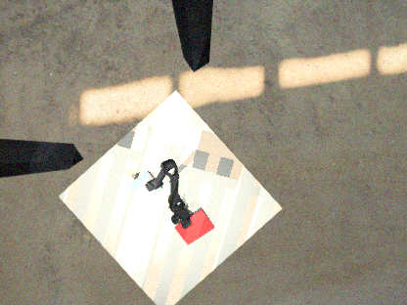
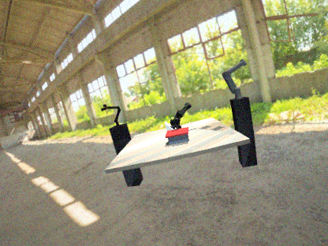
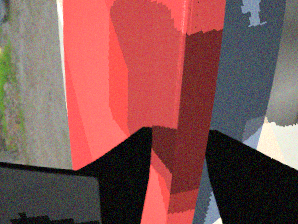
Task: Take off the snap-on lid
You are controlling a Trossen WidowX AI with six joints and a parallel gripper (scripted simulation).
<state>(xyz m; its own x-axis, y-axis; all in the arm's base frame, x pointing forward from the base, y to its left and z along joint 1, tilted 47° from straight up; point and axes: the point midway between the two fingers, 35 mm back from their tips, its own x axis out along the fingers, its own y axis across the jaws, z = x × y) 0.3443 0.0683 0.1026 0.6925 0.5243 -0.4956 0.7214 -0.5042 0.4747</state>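
Observation:
The red lid (image 1: pixel 200 229) (image 2: pixel 177 132) (image 3: pixel 145 65) lies over the blue-grey storage box (image 2: pixel 178 139) (image 3: pixel 245 75) on the table (image 1: pixel 147 254) (image 2: pixel 138 158). My gripper (image 1: pixel 185 225) (image 2: pixel 175 127) (image 3: pixel 178 138) is shut on the lid's edge on the side toward the arm. In the wrist view one fingertip is on the lid's red side and the other is where its dark red rim meets the blue box wall. Whether the lid is slightly raised or tilted on the box is too small to tell.
A pale blue patch (image 1: pixel 139 182) lies near my arm's base. Two black pedestals (image 1: pixel 196 34) (image 1: pixel 34 157) (image 2: pixel 121 139) (image 2: pixel 244 130) stand beyond the table's edges, each with another arm on top in the exterior view. Patchy shadows cross the tabletop.

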